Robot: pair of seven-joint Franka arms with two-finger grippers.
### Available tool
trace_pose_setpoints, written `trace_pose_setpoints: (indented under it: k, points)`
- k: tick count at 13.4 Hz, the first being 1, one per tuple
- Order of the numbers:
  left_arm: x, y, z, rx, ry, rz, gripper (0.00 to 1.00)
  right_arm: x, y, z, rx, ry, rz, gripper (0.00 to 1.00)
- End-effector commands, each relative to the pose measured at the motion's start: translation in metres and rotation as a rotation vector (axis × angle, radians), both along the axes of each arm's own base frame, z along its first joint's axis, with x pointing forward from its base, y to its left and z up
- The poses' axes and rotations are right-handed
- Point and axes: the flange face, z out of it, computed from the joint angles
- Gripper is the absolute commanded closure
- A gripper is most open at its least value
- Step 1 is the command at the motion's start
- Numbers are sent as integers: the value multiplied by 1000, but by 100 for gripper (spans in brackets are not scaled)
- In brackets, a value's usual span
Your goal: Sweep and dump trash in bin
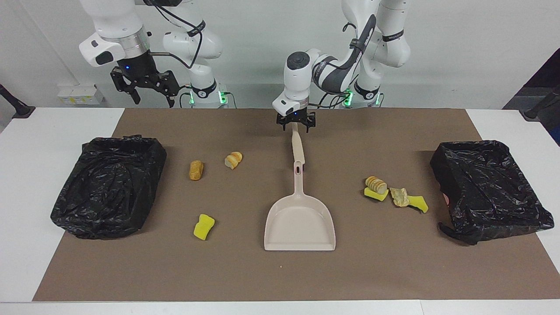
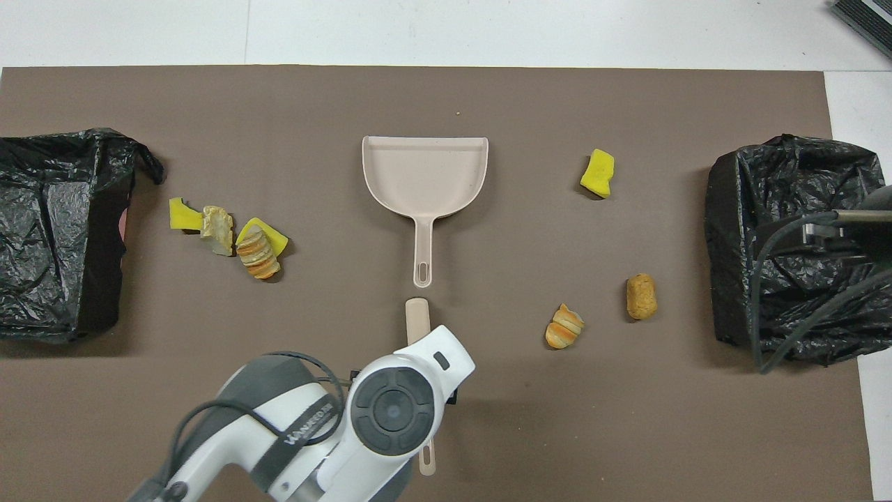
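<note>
Bright, even light; soft shadows

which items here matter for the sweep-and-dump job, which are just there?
Job:
- trash bits, seven, in two scattered groups
- brush, left gripper over its handle, fingers open
- dustpan
- two black-lined bins

Just there:
- brown mat
- right gripper, waiting, open

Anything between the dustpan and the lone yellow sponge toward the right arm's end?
Nothing: bare brown mat between the dustpan and the lone yellow sponge, clear in both views.
</note>
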Motion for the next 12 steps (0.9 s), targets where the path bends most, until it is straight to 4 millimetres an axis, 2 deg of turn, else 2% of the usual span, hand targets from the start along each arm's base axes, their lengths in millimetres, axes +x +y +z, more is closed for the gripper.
trace_pose_setpoints:
  k: [1,3,4,6,7,8,9,10,12]
  points:
    - [-28,-1,2,-4,-11,-8,0,-4,-1,-1,8,-17,12,0]
    - [-37,-2,-3,8,0,-12,0,-5,-2,-1,5,-12,25,0]
    - [-52,-11,-14,23,14,-36,0,-5,0,-1,4,-9,30,0]
    - [-46,-12,-11,20,13,-27,0,-7,7,-1,2,-3,40,0]
    - [-45,-13,-6,29,19,-27,10,-5,10,-4,1,0,48,0]
    - [-45,-13,-1,43,29,-29,41,-3,16,-5,0,-5,60,0]
    - [-39,-9,3,53,40,-22,90,-1,22,-5,-3,-11,71,0]
    - [-29,-1,6,63,49,-9,100,4,23,-4,2,-16,67,0]
    - [-24,-1,13,52,41,-4,100,11,25,-2,8,-42,66,0]
